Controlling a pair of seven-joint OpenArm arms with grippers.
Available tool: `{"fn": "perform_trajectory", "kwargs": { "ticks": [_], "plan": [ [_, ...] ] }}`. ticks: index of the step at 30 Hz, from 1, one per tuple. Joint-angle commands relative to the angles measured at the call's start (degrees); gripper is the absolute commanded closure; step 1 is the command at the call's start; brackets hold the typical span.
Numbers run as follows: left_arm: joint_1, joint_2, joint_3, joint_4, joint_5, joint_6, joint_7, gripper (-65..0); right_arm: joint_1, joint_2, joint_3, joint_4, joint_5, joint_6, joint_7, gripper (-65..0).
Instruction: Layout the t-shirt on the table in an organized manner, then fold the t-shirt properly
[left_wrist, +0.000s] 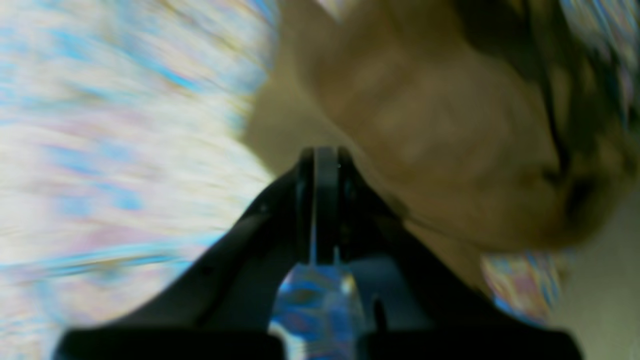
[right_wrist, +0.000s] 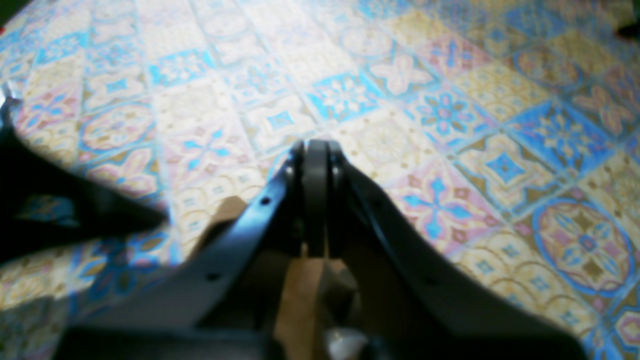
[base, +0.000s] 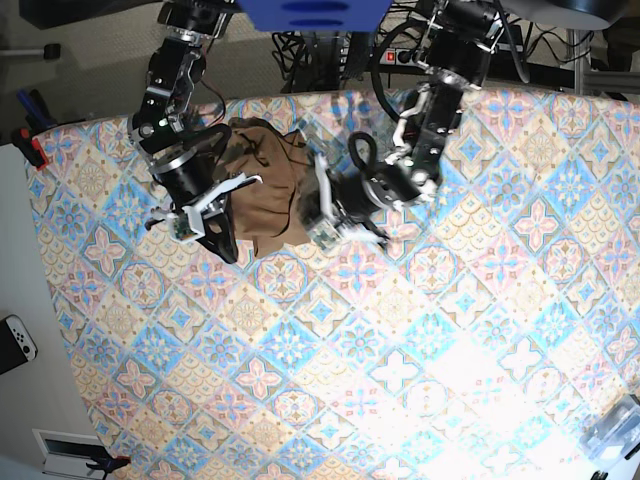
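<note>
The tan-brown t-shirt (base: 265, 190) sits bunched up near the far left part of the patterned table (base: 420, 330), between my two arms. My left gripper (base: 316, 200) is at the shirt's right edge. In the blurred left wrist view its tips (left_wrist: 325, 155) are shut, with the t-shirt (left_wrist: 440, 125) lying unheld on the table below them. My right gripper (base: 226, 250) is by the shirt's left edge and points at the table. Its tips (right_wrist: 316, 147) are shut over bare table (right_wrist: 450, 115), and a little t-shirt (right_wrist: 300, 295) shows under its body.
A white game controller (base: 15, 340) lies off the table's left side. Red-handled tools (base: 32, 148) sit at the far left corner. A clear plastic box (base: 615, 432) is at the near right corner. Cables and a power strip (base: 400, 55) run behind the table.
</note>
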Motion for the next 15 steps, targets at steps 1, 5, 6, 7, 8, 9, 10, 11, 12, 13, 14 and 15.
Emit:
{"fn": "perform_trajectory", "kwargs": {
  "ticks": [1, 5, 6, 7, 8, 9, 10, 11, 12, 13, 14, 15],
  "plan": [
    [0.2, -0.2, -0.6, 2.5, -0.6, 0.0, -0.8, 0.0, -0.8, 0.0, 1.2, 1.5, 0.6, 0.3, 0.9, 0.0],
    [3.6, -1.9, -3.1, 7.6, -0.6, 0.0, -0.6, 0.0, -1.5, 0.0, 3.7, 3.6, 0.6, 0.3, 1.0, 0.0],
    [4.4, -2.7, -3.3, 8.6, -0.6, 0.0, -0.6, 0.0, -2.0, 0.0, 4.9, 3.8, 0.6, 0.3, 1.0, 0.0],
    [5.4, -3.6, -3.5, 9.5, -0.6, 0.0, -0.6, 0.0, -2.7, 0.0, 6.1, 4.1, 0.6, 0.3, 1.2, 0.0],
    [6.8, -4.7, -3.5, 10.5, -0.6, 0.0, -0.6, 0.0, -3.5, 0.0, 7.2, 4.2, 0.6, 0.3, 1.5, 0.0],
    [8.3, -5.8, -3.5, 11.6, -0.6, 0.0, -0.6, 0.0, -4.5, -0.1, 8.4, 4.2, 0.7, 0.3, 1.5, 0.0],
    [9.9, -6.6, -3.5, 12.7, -0.6, 0.0, -0.6, 0.0, -5.5, -0.1, 9.5, 4.3, 0.7, 0.3, 1.5, 0.0],
    [11.5, -7.5, -3.6, 13.8, -0.6, 0.0, -0.6, 0.0, -6.4, -0.1, 10.7, 4.5, 0.8, 0.3, 1.5, 0.0],
    [13.1, -8.5, -3.6, 14.6, -0.6, 0.0, -0.6, 0.0, -7.1, -0.2, 11.9, 4.5, 0.8, 0.3, 1.6, 0.0],
    [14.1, -9.6, -3.6, 14.9, -0.6, 0.0, -0.7, 0.0, -7.3, -0.2, 13.1, 4.6, 0.8, 0.3, 1.7, 0.0],
    [15.2, -10.4, -3.7, 15.0, -0.7, 0.0, -0.8, 0.0, -7.5, -0.2, 14.5, 4.8, 0.8, 0.3, 2.1, 0.0],
    [16.3, -11.2, -3.7, 15.0, -0.7, 0.0, -0.8, 0.0, -7.6, -0.3, 16.1, 4.8, 0.8, 0.3, 3.0, 0.0]
  ]
}}
